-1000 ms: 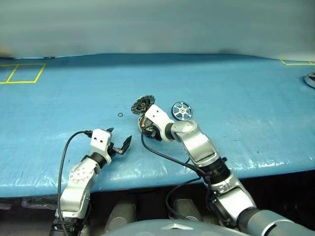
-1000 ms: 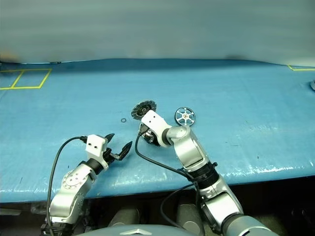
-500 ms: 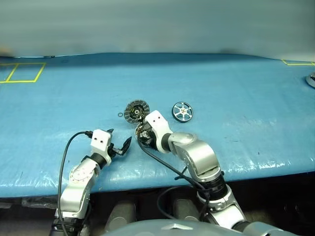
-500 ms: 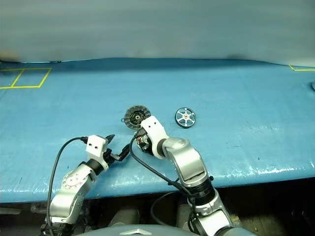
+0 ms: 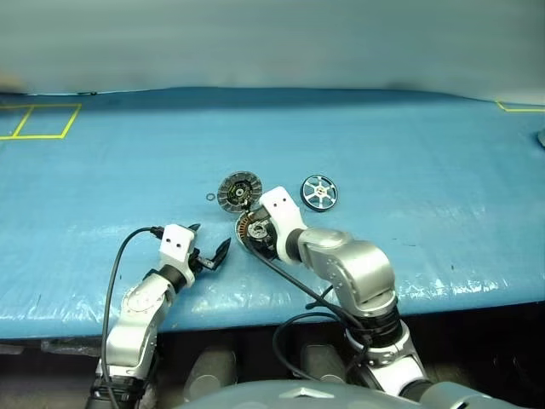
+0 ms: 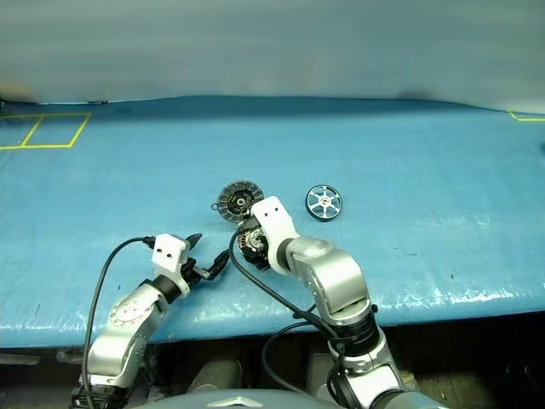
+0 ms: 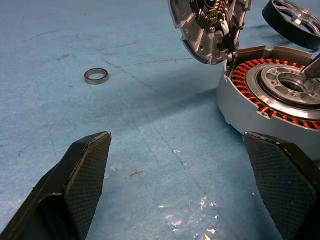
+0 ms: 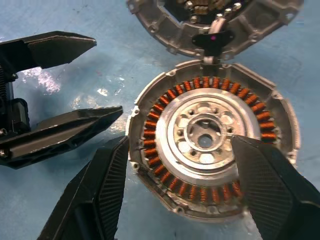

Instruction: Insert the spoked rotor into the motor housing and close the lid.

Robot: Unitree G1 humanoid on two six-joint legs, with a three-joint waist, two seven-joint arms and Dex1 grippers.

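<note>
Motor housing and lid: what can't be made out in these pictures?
- Motor housing: in the head views, the right hand's wrist covers most of it.
- Lid: top cut off by the frame edge in both wrist views.
- Small ring: too small in the head views to identify.

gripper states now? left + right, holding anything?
Left gripper: open, empty, beside the round silver-grey motor housing with copper windings.
Right gripper: open, empty, fingers either side of the housing, not clamped on it.

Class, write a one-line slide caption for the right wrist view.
Right gripper open over the motor housing, copper windings exposed, lid flipped open beside it.
</note>
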